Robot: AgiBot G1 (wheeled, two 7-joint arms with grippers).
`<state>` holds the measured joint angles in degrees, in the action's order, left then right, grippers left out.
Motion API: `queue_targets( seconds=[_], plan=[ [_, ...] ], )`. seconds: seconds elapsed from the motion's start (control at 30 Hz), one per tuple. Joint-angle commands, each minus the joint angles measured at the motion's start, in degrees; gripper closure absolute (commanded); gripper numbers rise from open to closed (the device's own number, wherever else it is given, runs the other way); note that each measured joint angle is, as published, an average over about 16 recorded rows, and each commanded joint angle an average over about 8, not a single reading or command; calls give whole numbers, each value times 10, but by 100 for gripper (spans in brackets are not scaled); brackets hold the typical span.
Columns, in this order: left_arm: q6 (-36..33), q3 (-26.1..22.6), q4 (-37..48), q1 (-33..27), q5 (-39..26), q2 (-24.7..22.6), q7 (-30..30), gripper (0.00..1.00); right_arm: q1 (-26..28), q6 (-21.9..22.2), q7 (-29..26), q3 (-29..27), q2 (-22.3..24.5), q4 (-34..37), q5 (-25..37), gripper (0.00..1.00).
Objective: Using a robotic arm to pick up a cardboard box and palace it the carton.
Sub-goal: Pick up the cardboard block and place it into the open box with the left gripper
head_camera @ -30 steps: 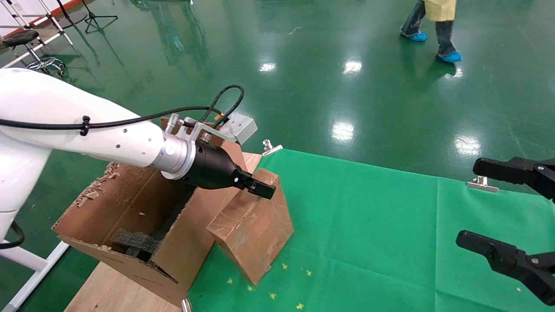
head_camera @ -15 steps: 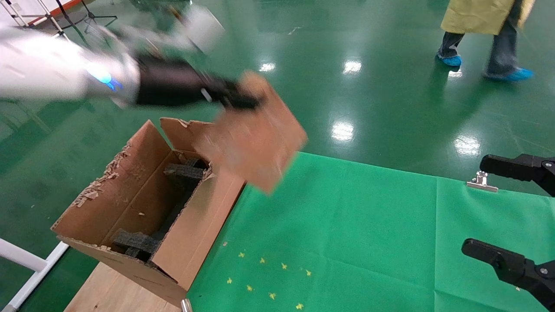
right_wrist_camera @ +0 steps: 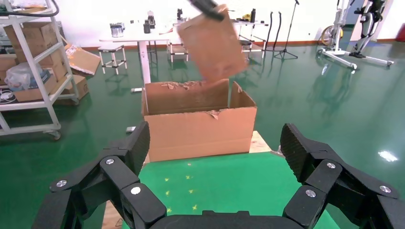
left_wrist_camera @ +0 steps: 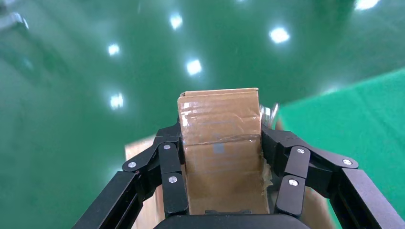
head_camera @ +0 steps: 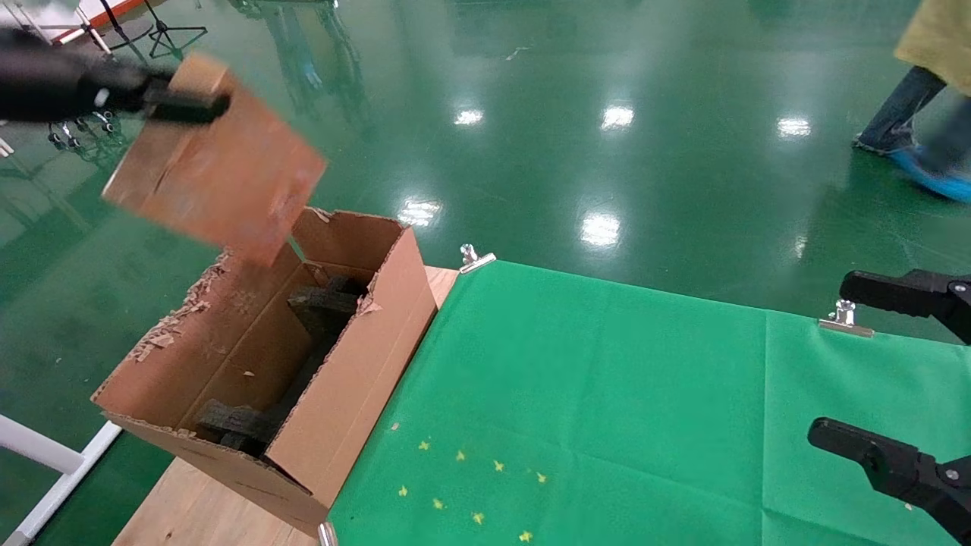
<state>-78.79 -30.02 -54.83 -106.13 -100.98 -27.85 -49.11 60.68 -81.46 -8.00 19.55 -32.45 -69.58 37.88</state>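
Because it must clear the torn rim before lowering, the left claw [head_camera: 190, 106] grips the taped cardboard box [head_camera: 216, 171] high above the carton [head_camera: 341, 394], while the right claw [head_camera: 887, 371] waits open over the green-clothed surface [head_camera: 607, 394].

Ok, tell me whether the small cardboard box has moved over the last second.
Yes. The cardboard box, held by the left gripper, has gone from the green cloth beside the carton to up in the air above the carton's far left corner.
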Motion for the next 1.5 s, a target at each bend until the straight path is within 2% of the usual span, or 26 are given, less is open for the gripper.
queue_targets(
  seconds=[0.03,0.27,0.63,0.93,1.2,1.5],
  plan=[
    [-8,-1,35,4,3,14,27,100,0,0,0,0,0,0,0,0],
    [19,-1,130,49,15,26,87,100,0,0,0,0,0,0,0,0],
    [86,-11,248,71,-5,0,178,100,0,0,0,0,0,0,0,0],
    [144,-28,344,73,-36,-44,237,100,0,0,0,0,0,0,0,0],
    [212,-43,425,81,-64,-86,261,100,0,0,0,0,0,0,0,0],
    [238,-47,487,93,-68,-120,288,100,0,0,0,0,0,0,0,0]
  ],
)
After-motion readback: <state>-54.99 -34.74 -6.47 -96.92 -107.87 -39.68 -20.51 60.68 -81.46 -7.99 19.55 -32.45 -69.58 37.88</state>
